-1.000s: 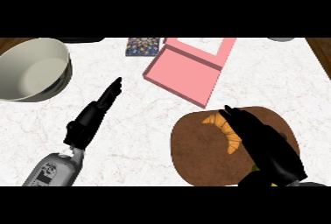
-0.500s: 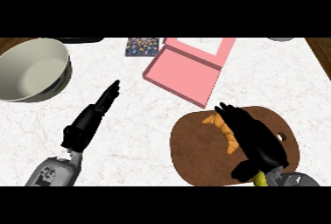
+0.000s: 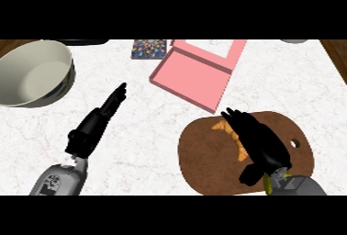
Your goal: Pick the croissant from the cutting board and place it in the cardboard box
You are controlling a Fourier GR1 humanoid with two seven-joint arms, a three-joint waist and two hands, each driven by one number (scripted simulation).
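Observation:
An orange croissant (image 3: 224, 128) lies on the round brown cutting board (image 3: 203, 161) at the lower right. My right hand (image 3: 261, 142) is spread over the croissant's right side and hides part of it. Its fingers point up-left and its thumb hangs down near the board's lower edge, away from the pastry. The hand is open and its fingers are not closed round the croissant. The pink box (image 3: 193, 79) stands open just beyond the board, its lid tilted back toward the top. My left hand (image 3: 95, 126) rests open at the left, fingers straight and pointing up-right.
A large pale bowl (image 3: 35, 73) sits at the far left. A small dark patterned packet (image 3: 149, 48) lies at the top, left of the box lid. The counter is white marble with wooden edges at the top corners.
My right hand has turned and settled lower over the croissant, thumb swinging out to the left. The left hand has not moved.

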